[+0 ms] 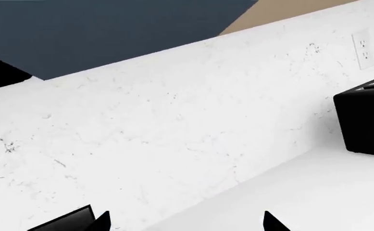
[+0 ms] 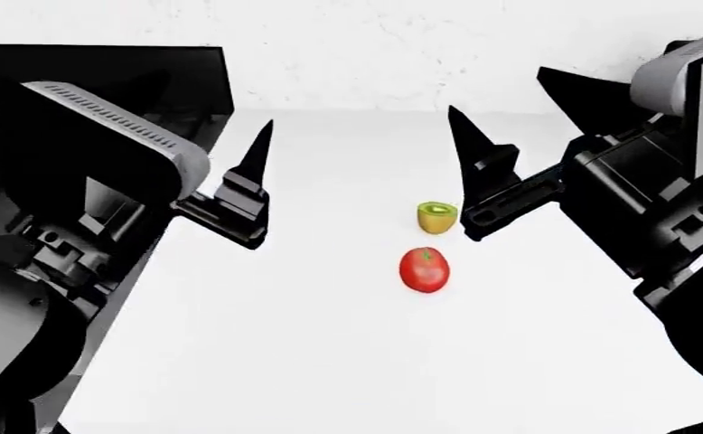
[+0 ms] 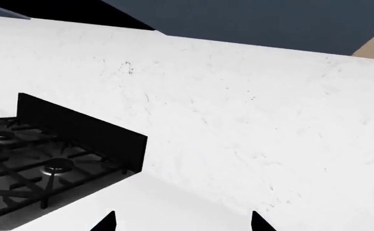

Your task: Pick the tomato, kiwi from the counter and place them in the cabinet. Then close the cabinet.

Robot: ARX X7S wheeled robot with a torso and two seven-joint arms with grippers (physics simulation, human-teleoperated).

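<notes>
While our left gripper [image 2: 249, 194] and right gripper [image 2: 478, 185] hung spread and empty mid-frame, the kiwi [image 2: 436, 217] and tomato [image 2: 424, 269] lay below on the counter [image 2: 327, 362].

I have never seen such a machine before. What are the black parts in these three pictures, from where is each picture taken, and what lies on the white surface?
This is a simulated robot with two arms, each ending in a pincer. The middle picture comes from a camera on its head, looking down. There you see the left pincer and the right pincer, both with black pointed fingers spread apart and both holding nothing.

The other two pictures come from small cameras near each pincer. They face the speckled white wall. The left one catches a black box-like object that I cannot identify; the right one shows a black gas stove.

On the white counter lie a red tomato and, just behind it, half a kiwi. Neither is touched. No cabinet is clearly identifiable.
</notes>
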